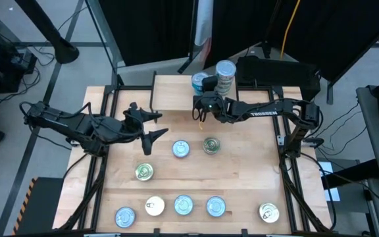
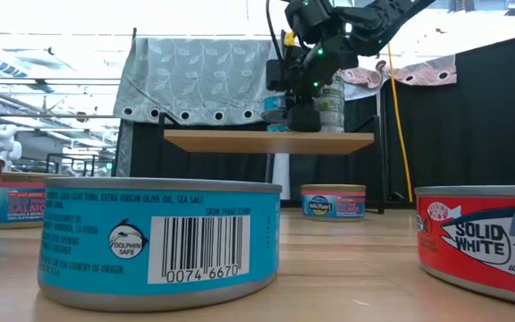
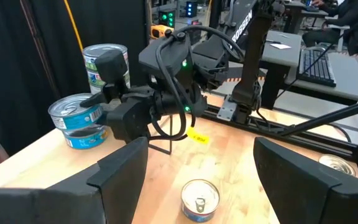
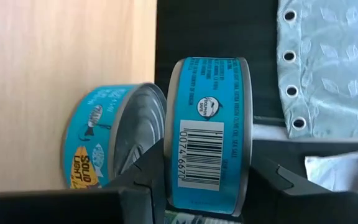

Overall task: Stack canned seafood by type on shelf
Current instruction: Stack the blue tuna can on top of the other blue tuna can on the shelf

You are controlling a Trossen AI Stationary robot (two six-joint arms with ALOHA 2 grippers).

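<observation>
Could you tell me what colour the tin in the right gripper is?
Turquoise blue side with a white barcode panel, on the small round metal tin; clearest in the right wrist view.

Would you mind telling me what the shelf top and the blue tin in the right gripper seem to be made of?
Shelf top: apparently light wood, visible grain, matte. Blue tin in the right gripper: likely metal, with dull grey rims and a printed blue label.

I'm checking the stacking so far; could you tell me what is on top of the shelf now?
On the shelf stand a tall stack of tins and a single blue tin. The right gripper holds a blue tin just above it. The arm hides the shelf behind.
</observation>
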